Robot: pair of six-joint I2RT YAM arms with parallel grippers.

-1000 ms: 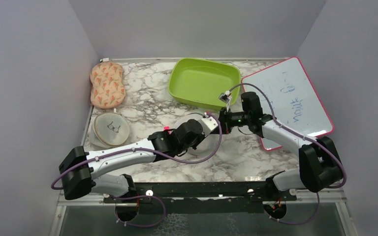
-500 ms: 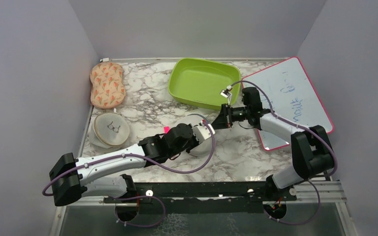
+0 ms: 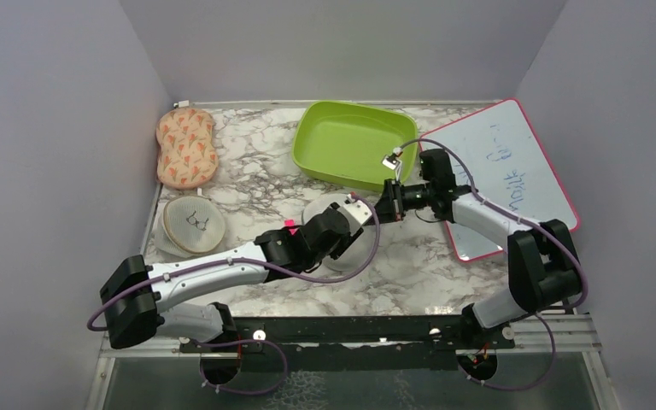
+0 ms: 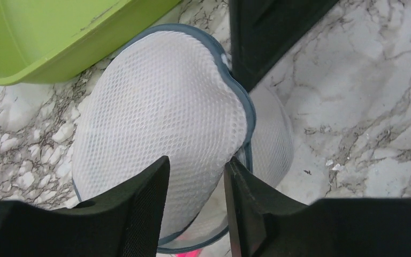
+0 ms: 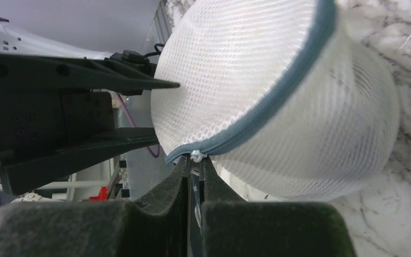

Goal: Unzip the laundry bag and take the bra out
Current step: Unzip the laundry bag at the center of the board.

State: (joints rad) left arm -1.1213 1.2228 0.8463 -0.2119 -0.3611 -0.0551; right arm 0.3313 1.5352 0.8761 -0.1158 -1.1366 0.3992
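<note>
Just in front of tub (image 3: 354, 141): bag (image 4: 160, 107), zip rim partly undone, domed upper shell tilted up off the lower. On its side away from tub: left gripper (image 4: 196, 163), released, fingers apart at the shell's edge. By tub's near right corner: right gripper (image 5: 194, 166), clenched on zip pull (image 5: 195, 156).

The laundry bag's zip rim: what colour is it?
The zip rim is blue-grey, clearest in the right wrist view.

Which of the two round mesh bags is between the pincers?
The white bag with the blue-grey zip rim, mid-table; the beige bag with the bra picture lies by the left wall.
</note>
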